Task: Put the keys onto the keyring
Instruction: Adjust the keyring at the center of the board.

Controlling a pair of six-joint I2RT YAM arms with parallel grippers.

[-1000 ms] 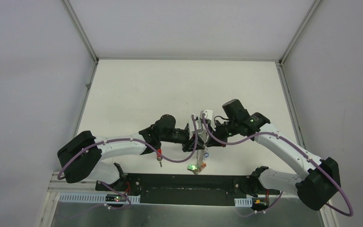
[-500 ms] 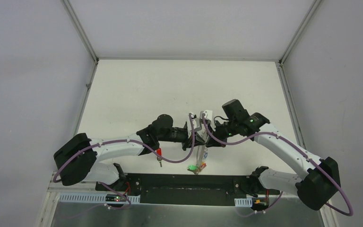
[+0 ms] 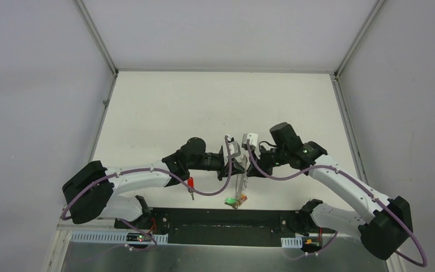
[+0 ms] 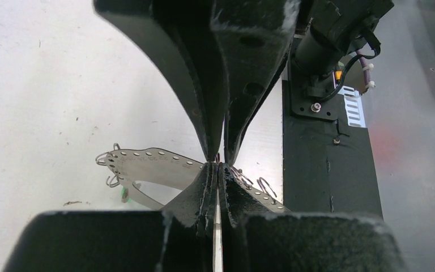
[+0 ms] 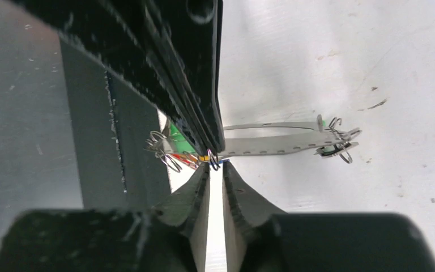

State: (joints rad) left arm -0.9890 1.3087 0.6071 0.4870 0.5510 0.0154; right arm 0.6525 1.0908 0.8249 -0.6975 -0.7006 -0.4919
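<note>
The keyring, a thin grey metal strip loop, hangs edge-on between both grippers above the table's near middle. A green-headed key and a red-headed key dangle at its lower end. My left gripper is shut on the keyring, its tips pinching the strip. My right gripper faces it, jaws a narrow gap apart, with a small wire ring at the tips. The keyring runs just beyond them. A loose red-headed key lies on the table under the left forearm.
The black base plate and both arm mounts run along the near edge, just below the hanging keys. White walls with metal corner rails enclose the white table on three sides.
My left gripper has closed onto the keyring. My right jaws have parted a little, and the right wrist has shifted slightly right and down.
</note>
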